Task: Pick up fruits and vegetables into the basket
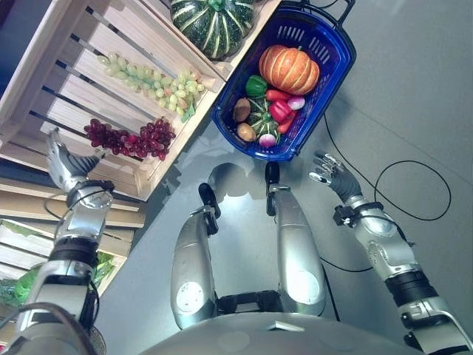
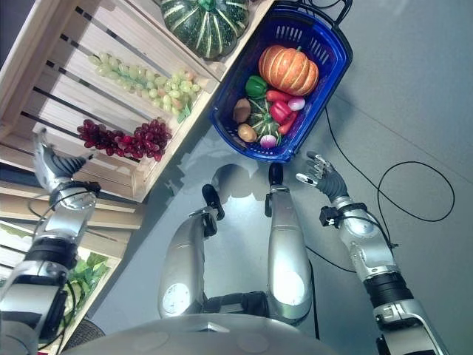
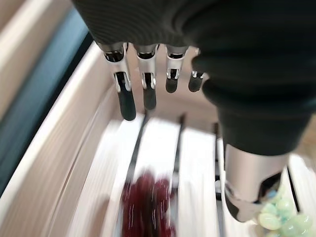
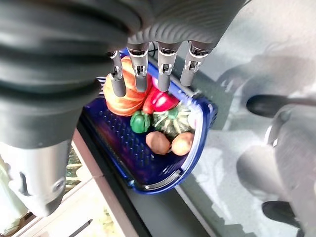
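Observation:
A blue basket (image 1: 330, 53) stands on the grey floor. It holds an orange pumpkin (image 1: 288, 68), a green pepper (image 1: 256, 86), red peppers, potatoes and a small striped squash. To its left, a slatted wooden crate (image 1: 44, 52) holds red grapes (image 1: 133, 139), green grapes (image 1: 151, 81) and a big green striped pumpkin (image 1: 213, 22). My left hand (image 1: 65, 166) hovers open at the crate's near corner, just short of the red grapes (image 3: 148, 202), fingers (image 3: 126, 98) straight. My right hand (image 1: 331, 171) hangs open above the floor beside the basket's near end, fingers (image 4: 140, 74) straight, nothing held.
Below the crate are more wooden shelves, with green leafy produce (image 1: 15, 285) on a lower level at the far left. Grey floor spreads to the right of the basket.

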You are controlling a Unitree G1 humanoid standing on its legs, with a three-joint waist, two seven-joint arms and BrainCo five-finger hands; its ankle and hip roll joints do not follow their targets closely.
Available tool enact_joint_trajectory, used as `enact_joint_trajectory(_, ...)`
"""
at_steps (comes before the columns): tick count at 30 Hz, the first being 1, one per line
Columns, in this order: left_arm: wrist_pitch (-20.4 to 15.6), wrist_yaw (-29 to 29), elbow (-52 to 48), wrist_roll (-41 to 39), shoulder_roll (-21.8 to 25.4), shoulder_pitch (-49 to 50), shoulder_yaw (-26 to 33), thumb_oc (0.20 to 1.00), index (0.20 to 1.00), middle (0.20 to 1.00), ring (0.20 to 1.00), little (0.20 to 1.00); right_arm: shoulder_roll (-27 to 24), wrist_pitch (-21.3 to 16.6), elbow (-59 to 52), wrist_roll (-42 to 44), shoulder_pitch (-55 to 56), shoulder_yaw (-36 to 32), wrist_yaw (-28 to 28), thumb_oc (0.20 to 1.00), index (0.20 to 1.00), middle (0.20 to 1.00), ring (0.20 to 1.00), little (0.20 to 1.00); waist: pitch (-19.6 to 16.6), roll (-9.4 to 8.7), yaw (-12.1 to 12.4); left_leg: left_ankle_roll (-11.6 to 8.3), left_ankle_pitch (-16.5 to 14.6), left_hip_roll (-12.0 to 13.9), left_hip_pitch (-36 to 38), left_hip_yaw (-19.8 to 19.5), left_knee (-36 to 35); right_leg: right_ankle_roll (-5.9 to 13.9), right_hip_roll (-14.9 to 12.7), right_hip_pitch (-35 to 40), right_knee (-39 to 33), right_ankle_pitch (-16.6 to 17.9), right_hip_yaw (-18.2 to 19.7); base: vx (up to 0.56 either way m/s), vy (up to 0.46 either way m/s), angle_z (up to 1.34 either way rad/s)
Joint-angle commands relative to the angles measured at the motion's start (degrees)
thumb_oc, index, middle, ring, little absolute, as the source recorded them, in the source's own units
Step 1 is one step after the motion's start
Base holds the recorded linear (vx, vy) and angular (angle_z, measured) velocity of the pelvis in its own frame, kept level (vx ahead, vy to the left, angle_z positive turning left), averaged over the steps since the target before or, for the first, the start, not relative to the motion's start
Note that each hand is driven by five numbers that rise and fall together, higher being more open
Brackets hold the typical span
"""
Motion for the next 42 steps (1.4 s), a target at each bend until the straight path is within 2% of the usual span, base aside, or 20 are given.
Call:
enact_joint_trajectory(1,5.08,8.48,-0.57,21.82,3.79,2.2,-1.78,1.0,1.0,1.0,1.0,1.0,0.41,-4.81,-1.9,2.3,2.92,0.47,1.0,1.0,1.0,1.0,1.0,1.0,-2.82,-0.9,-0.54,2.97,-4.48,-1.17,-3.92,2.28,4.13,2.67,-0.47,0.79,2.33,-6.24,-0.86,-0.01,-0.04,-0.01)
enact_joint_trajectory(3,7.02,10.08,-0.5,26.93,3.7,2.48,-2.89,1.0,1.0,1.0,1.0,1.0,0.53,-5.48,-1.6,2.43,2.85,0.83,0.68,1.0,1.0,1.0,1.0,1.0,-2.82,-0.93,-0.48,2.93,-4.51,-1.1,-4.8,2.23,4.42,2.75,-0.49,-0.04,2.58,-6.14,-1.01,-0.02,-0.045,-0.01)
enact_joint_trajectory(8,9.47,12.81,1.93,33.58,2.6,1.47,-6.84,1.0,1.0,1.0,1.0,1.0,0.74,-6.23,-1.0,3.01,1.99,1.84,-0.33,1.0,1.0,1.0,1.0,1.0,-2.82,-0.78,-0.69,2.87,-4.76,-1.12,-6.75,2.12,5.14,2.87,-0.44,-2.2,3.67,-6.18,-1.27,0.0,-0.017,-0.01)
enact_joint_trajectory(15,6.86,8.18,4.72,34.29,2.06,-1.65,-11.26,1.0,1.0,1.0,1.0,1.0,0.19,-5.5,-2.03,2.88,0.92,2.38,-1.32,1.0,1.0,1.0,1.0,1.0,-2.82,-0.07,-1.72,2.49,-4.87,-1.27,-9.35,2.34,5.86,3.18,-0.2,-5.24,4.67,-6.18,-0.48,0.0,0.018,-0.05)
enact_joint_trajectory(19,5.69,4.99,6.13,31.64,1.57,-3.39,-13.41,1.0,1.0,1.0,1.0,1.0,-0.29,-5.1,-2.57,2.86,0.45,2.56,-1.71,1.0,1.0,1.0,1.0,1.0,-2.82,0.41,-2.31,2.38,-4.83,-1.44,-10.32,2.69,5.93,3.27,-0.04,-6.58,4.73,-6.03,-0.03,-0.01,0.029,-0.05)
enact_joint_trajectory(28,5.73,5.55,10.7,28.11,1.25,-6.56,-14.8,1.0,1.0,1.0,1.0,1.0,-1.26,-5.92,-2.87,3.03,-0.62,2.95,-2.27,1.0,1.0,1.0,1.0,1.0,-2.82,1.07,-3.26,1.97,-4.51,-0.84,-12.92,3.75,6.27,3.57,-0.02,-9.95,4.74,-5.45,0.62,-0.01,0.022,-0.04)
enact_joint_trajectory(35,7.24,4.74,12.8,26.23,1.55,-9.78,-15.28,1.0,1.0,1.0,1.0,1.0,-1.73,-5.99,-4.11,3.66,-1.89,3.13,-3.04,1.0,1.0,1.0,1.0,1.0,-2.82,1.37,-3.77,1.91,-4.72,-0.49,-15.97,4.06,7.3,3.46,0.16,-13.63,5.76,-5.46,0.95,-0.01,0.003,-0.02)
enact_joint_trajectory(42,8.45,0.08,16.54,20.86,1.52,-13.24,-16.55,1.0,1.0,1.0,1.0,1.0,-2.15,-5.54,-4.42,4.66,-3.57,3.69,-3.68,1.0,1.0,1.0,1.0,1.0,-2.82,1.28,-4.46,1.76,-4.91,-0.3,-18.68,4.16,8.09,3.29,0.57,-16.6,6.07,-5.12,1.52,0.0,-0.001,-0.02)
